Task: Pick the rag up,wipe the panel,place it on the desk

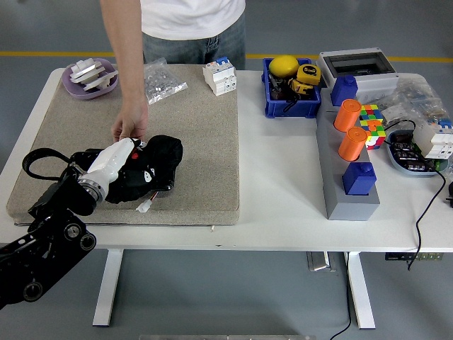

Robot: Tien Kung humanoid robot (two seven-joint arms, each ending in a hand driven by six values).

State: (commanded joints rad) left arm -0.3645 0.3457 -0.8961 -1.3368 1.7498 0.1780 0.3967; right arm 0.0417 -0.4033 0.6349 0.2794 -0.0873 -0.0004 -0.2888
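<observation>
One left hand (131,164) grips one black rag (157,164) on the panel (205,142); one person's hand (132,126) just beyond.

White table (283,212) on white metal legs (108,287), rounded corners, fills most of the head view. Floor (42,28) grey, smooth, even light with no hard shadows. Yellow floor line (49,53) runs left to right behind the table's far edge. Black cable (423,212) drops over the near right edge toward the floor
</observation>
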